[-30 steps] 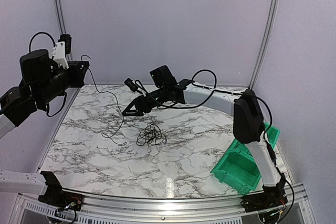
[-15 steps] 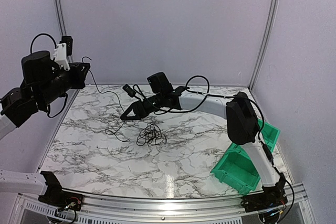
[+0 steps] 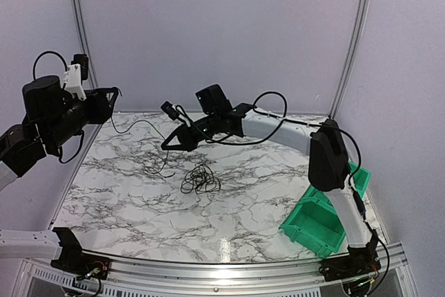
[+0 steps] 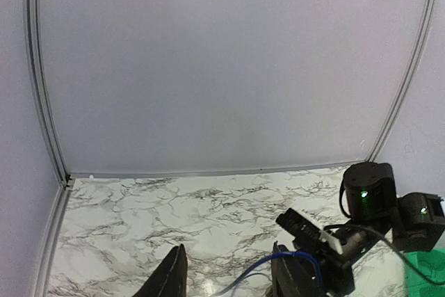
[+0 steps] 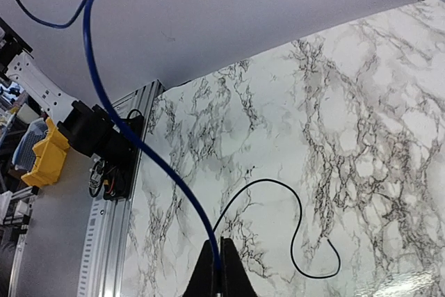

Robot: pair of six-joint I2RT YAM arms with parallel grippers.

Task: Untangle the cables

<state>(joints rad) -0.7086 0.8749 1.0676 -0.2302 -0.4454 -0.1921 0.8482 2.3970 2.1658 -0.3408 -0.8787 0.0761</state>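
Top external view: the left gripper (image 3: pixel 108 102) is raised above the far left corner of the marble worktop (image 3: pixel 250 203). The right gripper (image 3: pixel 168 144) reaches across and hangs above the worktop, nearer the far edge and left of the middle, pointing down and to the left. A thin cable sags between the two grippers, and past the right gripper a loose end drops onto the marble near the left part of the worktop. The tangle (image 3: pixel 200 179), a small knot of black loops, lies flat near the middle of the worktop, just on the near side of the right gripper and apart from it. A green bin (image 3: pixel 316 224) sits at the near right corner.

On the right wrist view, the right fingers are pressed together on the blue cable (image 5: pixel 186 201), which rises from the pinch in a long curve toward the upper left. Below it a black strand (image 5: pixel 300 217) curls on the marble.

On the left wrist view, the left fingers (image 4: pixel 174 276) stand well apart. The blue cable passes through the gap toward the right arm. It may rest on one finger, but that contact is out of sight.
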